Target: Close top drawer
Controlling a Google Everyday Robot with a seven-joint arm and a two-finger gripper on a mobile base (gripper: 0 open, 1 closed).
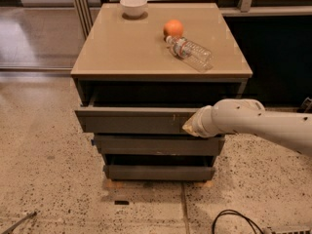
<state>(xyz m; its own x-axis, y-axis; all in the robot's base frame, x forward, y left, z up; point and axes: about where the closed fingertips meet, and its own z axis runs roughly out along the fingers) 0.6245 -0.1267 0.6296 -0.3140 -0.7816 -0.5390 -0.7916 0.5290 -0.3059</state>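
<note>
The top drawer is a wide dark grey drawer under the beige cabinet top. It still stands well out, with a wide dark gap above its front. My gripper comes in from the right on a white arm. Its tip presses against the drawer front, right of centre, beside small pale scratches.
On the cabinet top stand a white bowl, an orange and a clear plastic bottle lying on its side. Two narrower grey drawer fronts sit below. A black cable lies on the speckled floor at the lower right.
</note>
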